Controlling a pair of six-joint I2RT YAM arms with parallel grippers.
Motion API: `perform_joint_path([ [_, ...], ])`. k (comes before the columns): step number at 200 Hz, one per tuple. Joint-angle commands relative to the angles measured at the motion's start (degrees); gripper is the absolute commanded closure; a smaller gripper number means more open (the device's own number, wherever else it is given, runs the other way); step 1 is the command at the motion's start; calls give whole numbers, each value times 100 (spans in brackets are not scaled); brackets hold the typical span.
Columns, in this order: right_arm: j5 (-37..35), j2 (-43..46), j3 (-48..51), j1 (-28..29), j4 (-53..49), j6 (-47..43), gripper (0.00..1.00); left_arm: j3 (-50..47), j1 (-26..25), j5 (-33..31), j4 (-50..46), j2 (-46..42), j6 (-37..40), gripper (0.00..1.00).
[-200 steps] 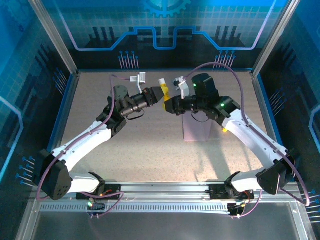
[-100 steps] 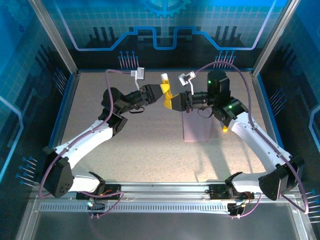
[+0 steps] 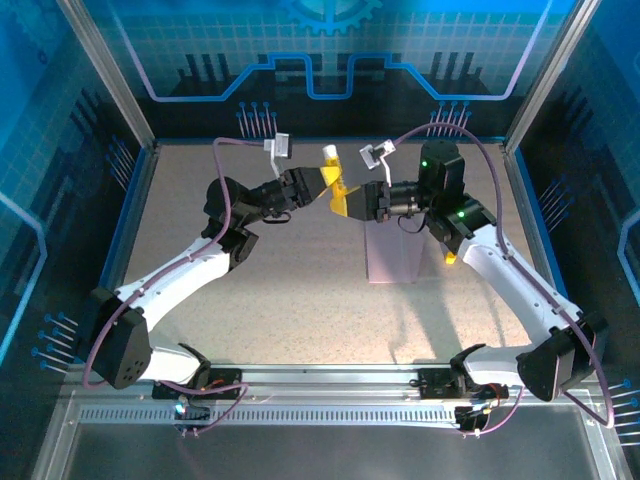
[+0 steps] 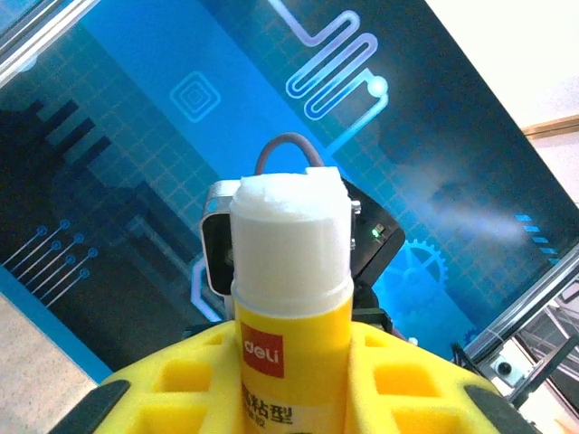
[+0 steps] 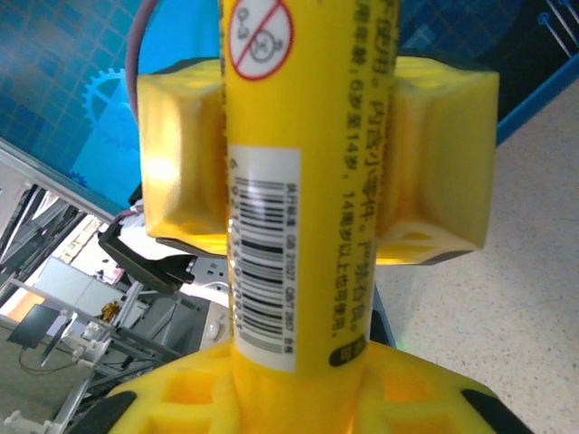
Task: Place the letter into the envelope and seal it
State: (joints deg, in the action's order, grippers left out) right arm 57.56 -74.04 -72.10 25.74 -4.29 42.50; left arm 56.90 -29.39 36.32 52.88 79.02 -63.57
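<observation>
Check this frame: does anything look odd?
The glue stick, aloft in the left gripper with its base inside the right gripper, is uncapped, white glue bare. A small yellow piece lies by the envelope.

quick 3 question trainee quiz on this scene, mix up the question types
1. True or false: the envelope lies flat on the table, partly hidden by the right arm.
2. Multiple choice: the left gripper is clamped on A) the envelope B) the glue stick C) a pen
3. Fill in: the glue stick's barcode shows in the ___ wrist view.
Key: 1 true; 2 B; 3 right
</observation>
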Motion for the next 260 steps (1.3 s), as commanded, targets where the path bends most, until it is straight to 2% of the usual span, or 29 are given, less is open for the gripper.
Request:
perform_joint_path([
  [1, -933, 256, -756, -158, -1280, -936, 65, 11, 49, 622, -631, 96, 354, 100],
  [10, -1192, 205, -985, -144, -2111, -1297, 59, 46, 107, 607, -685, 109, 356, 100],
  [21, -1430, 188, -1109, -125, -2651, -1480, 51, 87, 191, 550, -844, 113, 390, 100],
  [44, -1796, 238, -1172, -78, -3263, -1599, 42, 182, 333, 335, -1378, 66, 615, 100],
  [71, -3145, 165, -1456, 167, -4220, -1810, 28, 398, 392, -235, -2506, -39, 1130, 100],
  [84, -3789, 60, -1597, 385, -4485, -1849, 26, 601, 369, -645, -3316, -75, 1450, 100],
  [102, -4587, -129, -1708, 779, -4558, -1779, 25, 830, 256, -1339, -4249, -154, 1850, 100],
  [124, -5475, -411, -1845, 1220, -4522, -1672, 26, 1034, 57, -1982, -4908, -243, 2096, 100],
  [155, -6281, -745, -2052, 1628, -4326, -1709, 29, 1061, -96, -2309, -5127, -335, 2069, 100],
  [197, -6342, -1085, -2262, 1685, -4030, -1829, 37, 990, -147, -2295, -5117, -405, 1970, 100],
  [229, -6272, -1239, -2343, 1681, -3878, -1862, 48, 877, -163, -2245, -4978, -456, 1834, 100],
  [260, -6178, -1345, -2360, 1682, -3834, -1855, 49, 818, -156, -2206, -4858, -476, 1738, 100],
])
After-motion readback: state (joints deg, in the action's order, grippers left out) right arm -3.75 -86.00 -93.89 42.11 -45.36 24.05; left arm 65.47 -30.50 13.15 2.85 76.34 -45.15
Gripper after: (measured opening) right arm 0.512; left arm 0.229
